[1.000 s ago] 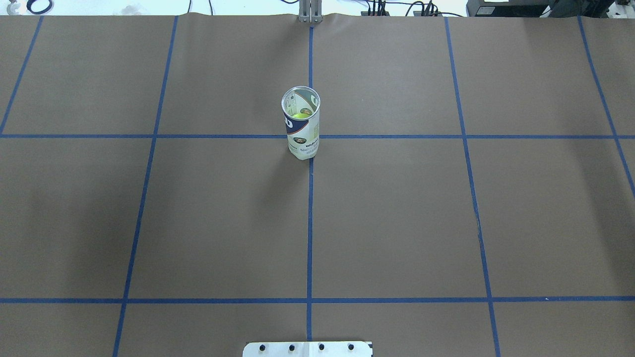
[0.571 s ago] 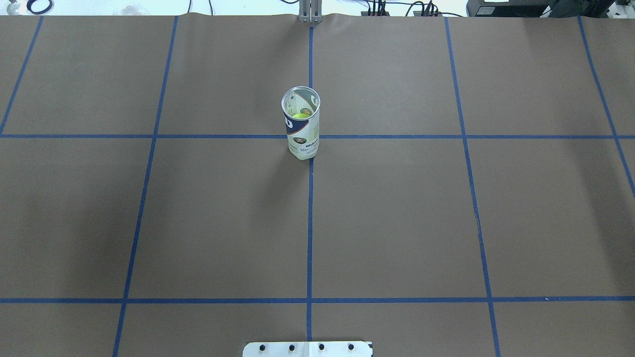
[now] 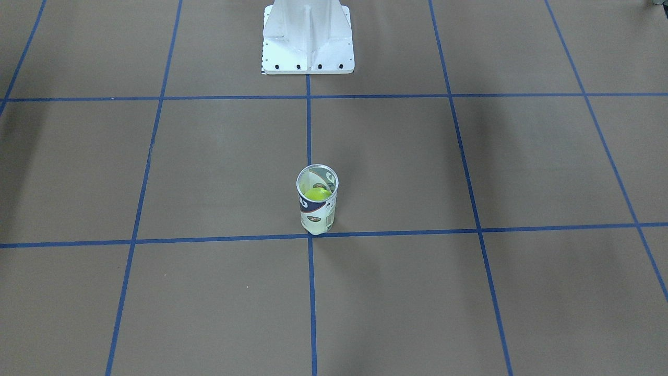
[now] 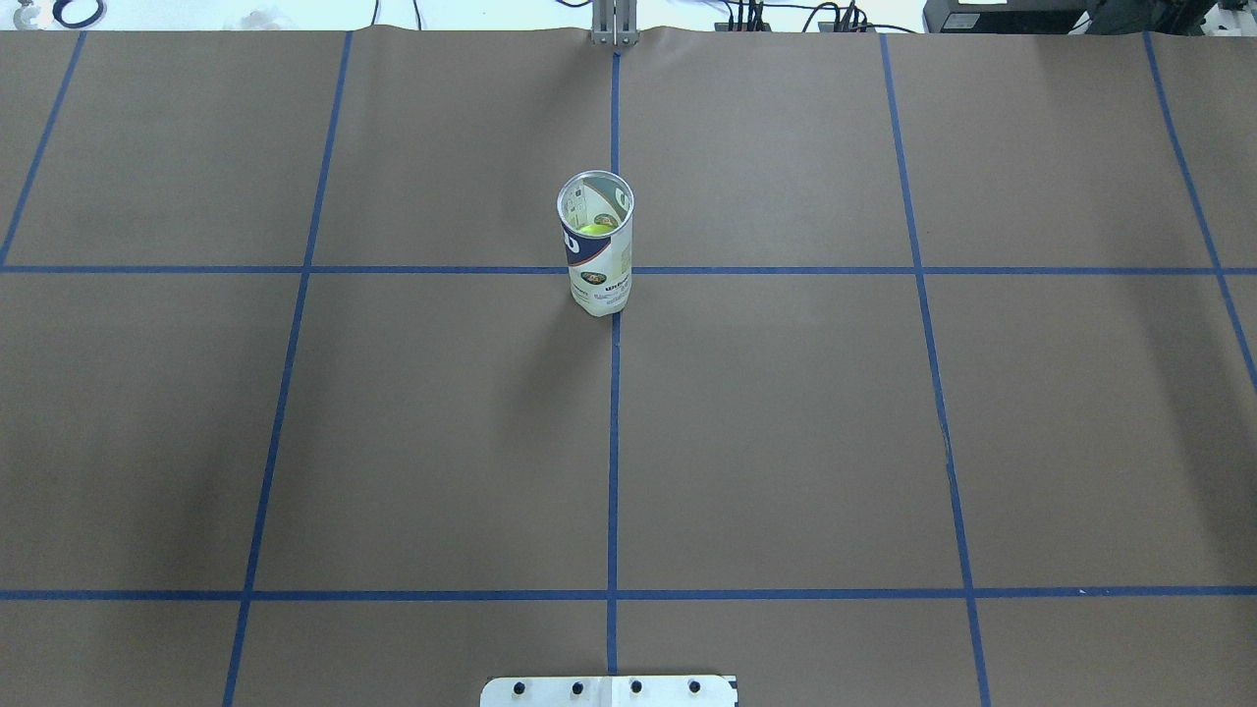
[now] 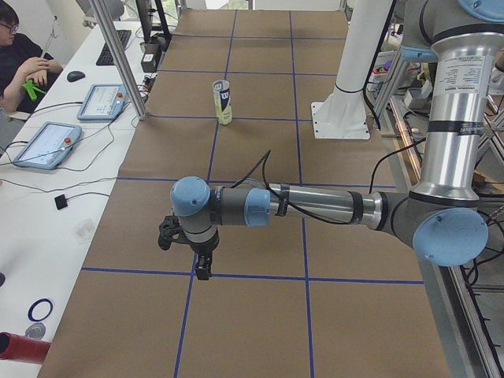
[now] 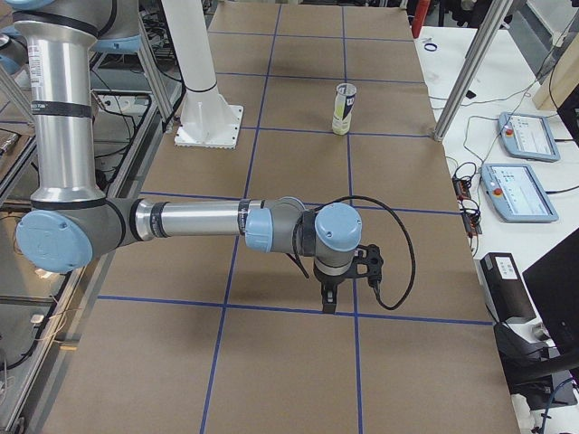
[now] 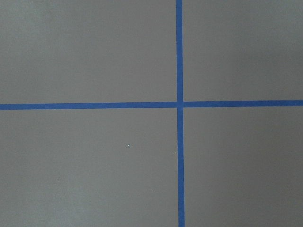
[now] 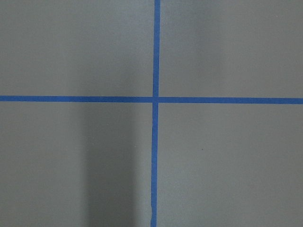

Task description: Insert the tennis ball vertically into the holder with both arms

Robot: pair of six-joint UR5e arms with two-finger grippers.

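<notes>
The holder (image 4: pixel 596 245), a clear can with a white and navy label, stands upright and open-topped at the table's middle; it also shows in the front view (image 3: pixel 317 209) and both side views (image 5: pixel 224 102) (image 6: pixel 343 108). A yellow-green tennis ball (image 4: pixel 594 230) (image 3: pixel 317 194) sits inside it. My left gripper (image 5: pixel 203 272) hangs far from the can near the table's left end, seen only in the left side view; I cannot tell its state. My right gripper (image 6: pixel 330 303) hangs near the right end, its state likewise unclear. Both wrist views show only brown paper and blue tape.
The white pedestal base (image 3: pixel 308 42) (image 4: pixel 609 690) stands at the robot's side of the table. Blue tape lines grid the brown paper. Tablets (image 5: pixel 47 144) (image 6: pixel 525 190), cables and frame posts line the operators' bench, where a person (image 5: pixel 20 63) sits.
</notes>
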